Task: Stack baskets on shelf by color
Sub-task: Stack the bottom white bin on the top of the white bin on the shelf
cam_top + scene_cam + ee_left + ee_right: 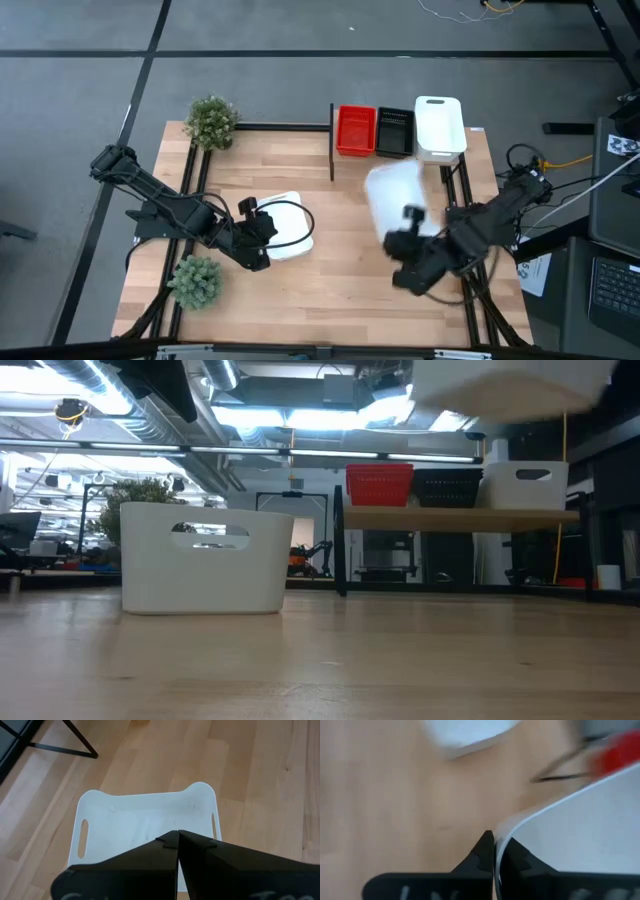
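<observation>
On the shelf point(460, 517) at the table's far side stand a red basket point(356, 130), a black basket point(394, 132) and a white basket point(439, 127), side by side on their bottoms. My right gripper point(495, 840) is shut on another white basket point(395, 192), which is in the air near the shelf and shows at the top of the low view point(510, 385). A third white basket point(288, 232) rests on its bottom on the table at centre left. My left gripper point(178, 833) hangs shut above it and touches nothing. My right gripper pinches the lifted white basket's rim point(506, 832) near a rounded corner, one finger inside the wall and one outside. The fingers point(479, 851) slant down from the table's near right side. The basket is lifted clear of the table, high above it.
One green potted plant point(211, 121) stands at the far left corner, another point(196, 281) at the near left. The shelf's black post point(332, 140) stands left of the red basket. Bare wood lies in the table's near middle point(340, 290).
</observation>
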